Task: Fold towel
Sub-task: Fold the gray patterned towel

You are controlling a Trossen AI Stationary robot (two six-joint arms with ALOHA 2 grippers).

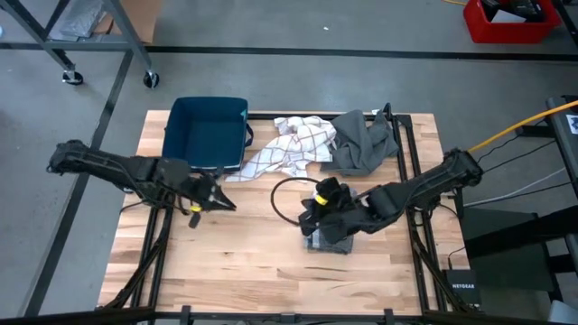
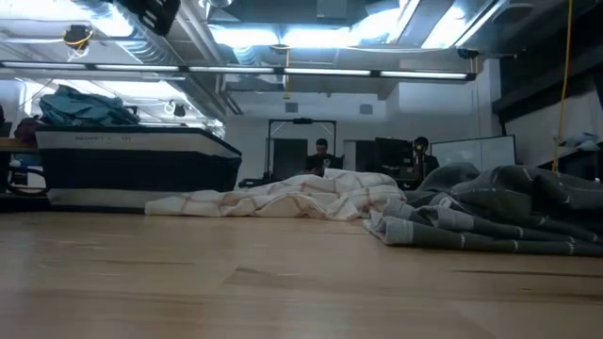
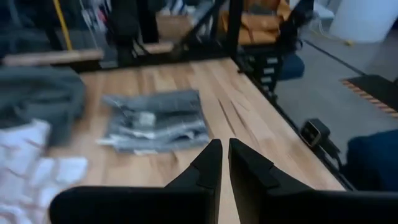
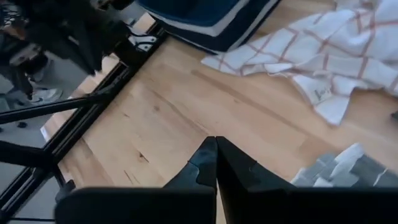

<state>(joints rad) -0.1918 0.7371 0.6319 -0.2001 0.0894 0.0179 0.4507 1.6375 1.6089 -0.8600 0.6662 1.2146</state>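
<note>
A folded grey striped towel (image 1: pixel 330 240) lies flat on the wooden table, also seen in the left wrist view (image 3: pixel 155 121) and at the edge of the right wrist view (image 4: pixel 348 169). My right gripper (image 1: pixel 313 217) (image 4: pixel 216 149) is shut and hovers just beside the folded towel's left end. My left gripper (image 1: pixel 219 201) (image 3: pixel 222 152) is shut over bare wood at the table's left, pointing toward the folded towel. A crumpled white checked towel (image 1: pixel 291 144) (image 2: pixel 292 200) (image 4: pixel 323 56) and a crumpled grey towel (image 1: pixel 363 140) (image 2: pixel 490 215) lie at the far side.
A dark blue bin (image 1: pixel 208 132) (image 2: pixel 132 165) stands at the far left of the table, next to the white towel. A black cable loop (image 1: pixel 287 194) hangs in the air from the right gripper. Bare wood (image 1: pixel 235 262) stretches along the near side.
</note>
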